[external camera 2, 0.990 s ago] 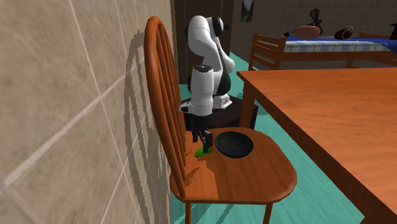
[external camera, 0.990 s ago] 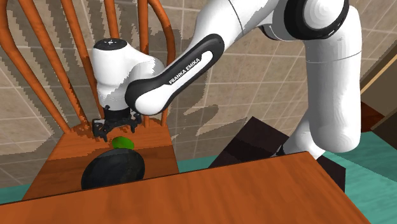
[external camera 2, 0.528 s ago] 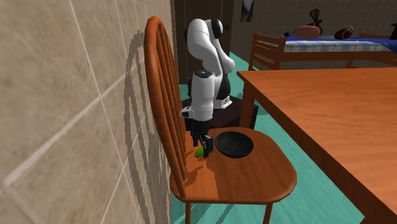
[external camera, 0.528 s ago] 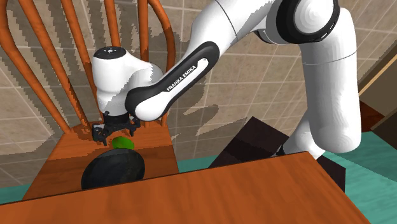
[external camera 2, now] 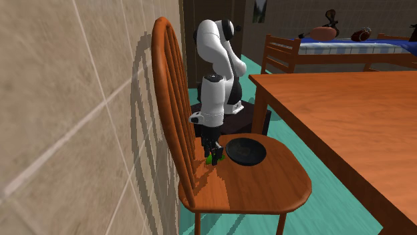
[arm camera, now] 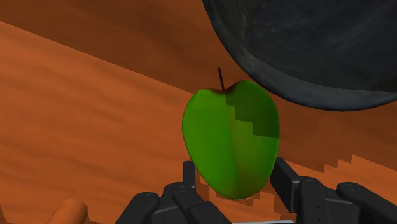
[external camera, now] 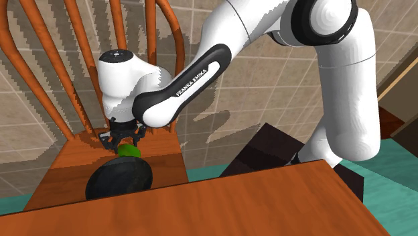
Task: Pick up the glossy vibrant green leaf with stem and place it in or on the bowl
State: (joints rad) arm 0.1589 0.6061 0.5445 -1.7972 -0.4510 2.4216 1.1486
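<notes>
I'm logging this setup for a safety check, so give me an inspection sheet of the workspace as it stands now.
Surface: wooden chair seat, set against a tiled wall.
Job's things: green leaf lies on the seat beside the dark bowl; the bowl looks empty.
Clutter: nothing seen.
Gripper: black gripper is low over the seat, down at the leaf.
Cables: nothing seen.
Surroundings: wooden table, bed beyond it, teal floor.

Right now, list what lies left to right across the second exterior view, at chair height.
Tiled wall → chair back → green leaf → bowl → table.
</notes>
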